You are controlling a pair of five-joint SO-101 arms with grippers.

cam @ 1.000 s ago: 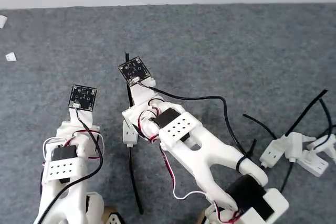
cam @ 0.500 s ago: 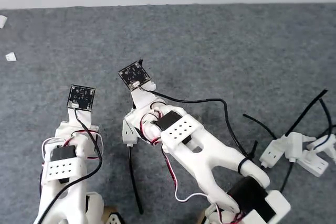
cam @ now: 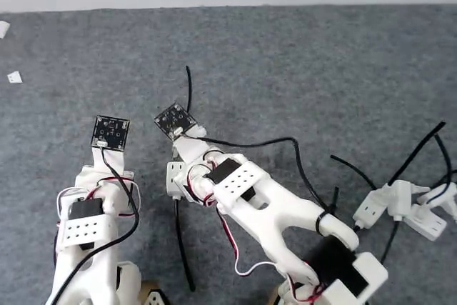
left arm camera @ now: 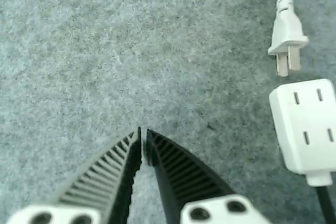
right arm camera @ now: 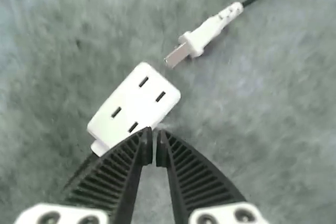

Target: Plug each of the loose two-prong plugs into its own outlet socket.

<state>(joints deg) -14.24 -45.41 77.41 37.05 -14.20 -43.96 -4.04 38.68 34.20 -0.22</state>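
A white two-prong plug (left arm camera: 286, 30) lies on the grey carpet, its prongs pointing at a white outlet block (left arm camera: 307, 124) a small gap away. My left gripper (left arm camera: 143, 132) is shut and empty, low over bare carpet beside them. In the right wrist view the same plug (right arm camera: 202, 38) and outlet block (right arm camera: 134, 108) lie just apart. My right gripper (right arm camera: 152, 132) is shut, with its tips at the block's edge. From above, the outlet block (cam: 173, 178) peeks out beside the right arm (cam: 243, 183), and the plug's black cord (cam: 188, 87) runs away beyond it.
A cluster of further white outlet blocks and plugs (cam: 400, 205) with black cords lies at the right edge. The block's own black cord (cam: 182, 248) trails toward the near edge between the arms. Two white scraps (cam: 14, 76) lie far left.
The right arm has drawn back toward the near side, so its wrist now sits over the outlet block and the plug's cord shows beyond it. The left arm has barely shifted.
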